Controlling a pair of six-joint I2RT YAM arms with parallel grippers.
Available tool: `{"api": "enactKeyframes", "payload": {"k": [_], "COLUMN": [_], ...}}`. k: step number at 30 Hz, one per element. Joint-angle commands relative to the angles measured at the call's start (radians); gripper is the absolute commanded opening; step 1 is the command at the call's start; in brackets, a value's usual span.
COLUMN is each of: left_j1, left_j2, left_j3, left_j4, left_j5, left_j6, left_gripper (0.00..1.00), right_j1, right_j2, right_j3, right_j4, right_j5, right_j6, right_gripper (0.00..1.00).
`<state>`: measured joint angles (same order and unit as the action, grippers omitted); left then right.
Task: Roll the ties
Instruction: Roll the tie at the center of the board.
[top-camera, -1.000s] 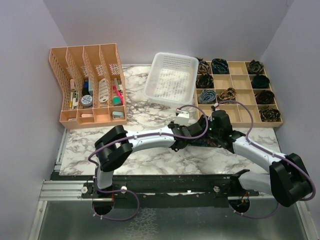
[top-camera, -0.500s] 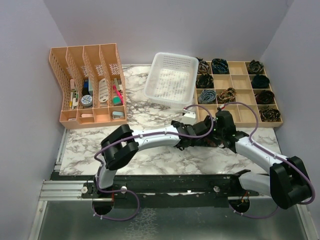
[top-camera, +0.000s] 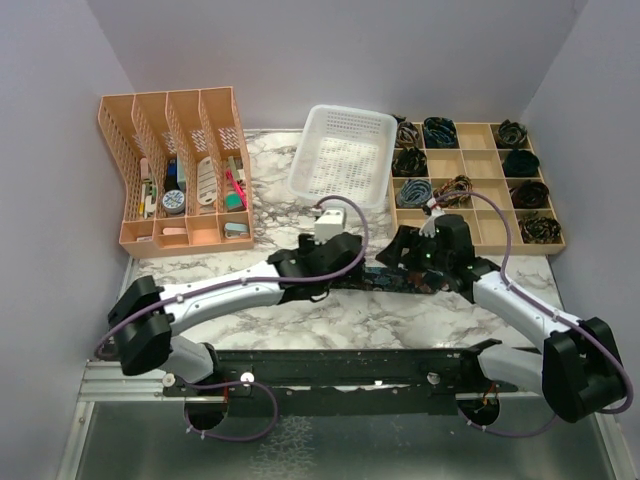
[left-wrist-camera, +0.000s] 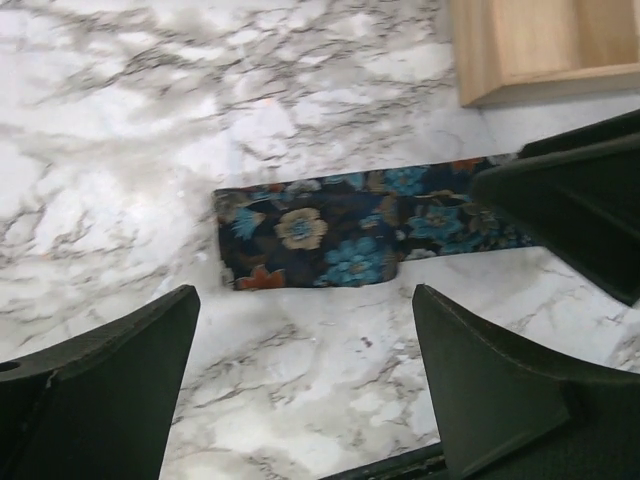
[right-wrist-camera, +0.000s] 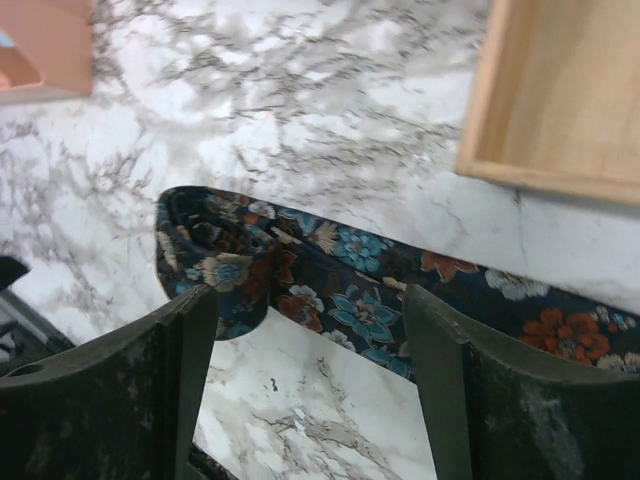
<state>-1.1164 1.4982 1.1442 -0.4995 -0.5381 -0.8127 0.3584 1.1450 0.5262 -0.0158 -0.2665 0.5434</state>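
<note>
One of the ties (top-camera: 378, 279), dark with blue, red and cream flowers, lies flat on the marble table between my two grippers. Its left end (right-wrist-camera: 212, 252) is loosely folded over; the strip (right-wrist-camera: 470, 290) runs off to the right. In the left wrist view that end (left-wrist-camera: 310, 238) lies just beyond my left gripper (left-wrist-camera: 305, 300), which is open and holds nothing. My right gripper (right-wrist-camera: 310, 300) is open too, its fingers straddling the strip without touching it. From above, the left gripper (top-camera: 335, 262) and right gripper (top-camera: 408, 262) face each other over the tie.
A wooden compartment box (top-camera: 480, 240) at the back right holds several rolled ties (top-camera: 440, 130). A white mesh basket (top-camera: 345, 155) stands behind the grippers. An orange desk organizer (top-camera: 180, 170) with small items fills the back left. The box corner (left-wrist-camera: 540, 50) is close to both grippers.
Both grippers have opened and let go of the tie, which now lies on the marble. The left arm has drawn back to the left, its elbow swinging down and outward.
</note>
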Motion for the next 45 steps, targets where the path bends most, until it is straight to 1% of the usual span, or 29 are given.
{"api": "enactKeyframes", "payload": {"k": [1,3,5,7,12,15,18,22,25,28,30,34,37,45], "left_j1": [0.100,0.157,0.220,0.277,0.354,0.388,0.403,0.408,0.409,0.408,0.408,0.410,0.417,0.438], "left_j2": [-0.163,-0.239,-0.313,-0.371,-0.450,-0.450,-0.423,-0.386,-0.370,-0.364,-0.367,-0.384,-0.396,-0.429], "left_j3": [-0.210,-0.318,-0.405,-0.479,-0.593,-0.622,-0.619,-0.617,-0.617,-0.619,-0.624,-0.637,-0.641,-0.653], "left_j4": [0.123,0.171,0.223,0.272,0.348,0.392,0.406,0.431,0.440,0.437,0.436,0.428,0.418,0.389], "left_j5": [0.081,0.127,0.190,0.253,0.339,0.392,0.408,0.428,0.435,0.438,0.438,0.429,0.420,0.391], "left_j6": [-0.029,-0.034,-0.031,-0.024,-0.033,-0.033,-0.031,-0.035,-0.037,-0.037,-0.037,-0.038,-0.037,-0.037], "left_gripper": [0.89,0.90,0.92,0.93,0.94,0.95,0.95,0.95,0.95,0.95,0.95,0.95,0.95,0.96], "right_j1": [-0.006,-0.004,0.002,0.014,0.045,0.052,0.063,0.068,0.068,0.068,0.068,0.068,0.068,0.077], "right_j2": [0.030,0.105,0.160,0.193,0.255,0.283,0.306,0.335,0.365,0.392,0.410,0.456,0.489,0.567], "right_j3": [0.090,0.124,0.134,0.127,0.129,0.115,0.115,0.128,0.136,0.143,0.149,0.156,0.165,0.197], "right_j4": [0.042,0.031,0.057,0.091,0.105,0.116,0.128,0.114,0.114,0.104,0.103,0.121,0.128,0.171], "right_j5": [-0.165,-0.229,-0.282,-0.291,-0.271,-0.269,-0.304,-0.307,-0.308,-0.294,-0.288,-0.330,-0.343,-0.439], "right_j6": [-0.084,-0.050,-0.023,-0.001,0.028,0.030,0.022,0.003,-0.005,-0.020,-0.030,-0.048,-0.056,-0.069], "right_gripper": [0.83,0.86,0.89,0.93,0.92,0.87,0.82,0.77,0.66,0.57,0.48,0.38,0.36,0.36]}}
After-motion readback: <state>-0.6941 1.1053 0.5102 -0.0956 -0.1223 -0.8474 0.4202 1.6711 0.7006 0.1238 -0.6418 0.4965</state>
